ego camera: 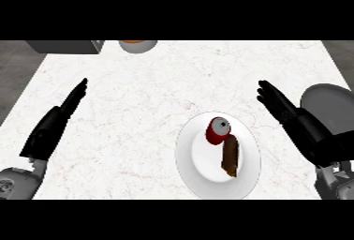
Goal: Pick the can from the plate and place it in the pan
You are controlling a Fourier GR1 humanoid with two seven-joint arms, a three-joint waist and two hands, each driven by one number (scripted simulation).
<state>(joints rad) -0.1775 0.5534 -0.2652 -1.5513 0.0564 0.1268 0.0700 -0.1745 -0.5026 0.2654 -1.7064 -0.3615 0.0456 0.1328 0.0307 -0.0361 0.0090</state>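
Observation:
A red can [217, 130] with a silver top stands on a white plate [197, 171] at the counter's lower middle. A brown elongated item [231, 156] lies on the plate just right of and below the can. The dark grey pan [330, 100] sits at the right edge, partly behind my right arm. My right hand [282, 106] is open, fingers straight, right of the plate and apart from the can. At the left, my left hand [61, 117] is open and resting, fingers pointing up.
A white marble counter [166, 84] fills the view. A bowl with something orange [137, 45] sits at the back edge. A grey box-like object [66, 46] stands at the back left corner.

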